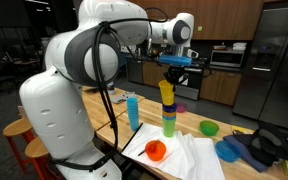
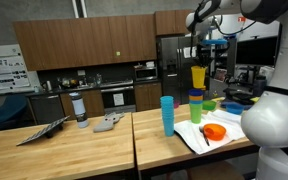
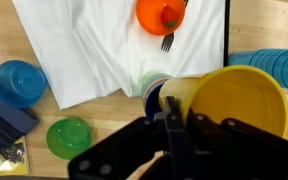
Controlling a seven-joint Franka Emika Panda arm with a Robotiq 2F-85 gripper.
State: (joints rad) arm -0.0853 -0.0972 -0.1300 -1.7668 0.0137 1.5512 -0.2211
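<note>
My gripper [image 3: 182, 112] is shut on the rim of a yellow cup [image 3: 236, 100], with one finger [image 3: 173, 125] pressed against its outer wall. In both exterior views the yellow cup [image 1: 166, 92] [image 2: 198, 76] hangs tilted just above a stack of coloured cups [image 1: 169, 121] [image 2: 196, 106] on the wooden table. In the wrist view the stack's top [image 3: 154, 86] shows just beyond the yellow cup. In the exterior views the gripper [image 1: 173, 66] [image 2: 200, 60] comes down from above.
A white cloth [image 3: 104, 50] carries an orange bowl [image 3: 161, 14] and a fork [image 3: 168, 41]. A tall pile of blue cups [image 1: 133, 112] [image 2: 167, 115] stands apart from the stack. A green bowl [image 3: 68, 136] and a blue bowl [image 3: 19, 81] sit on the table.
</note>
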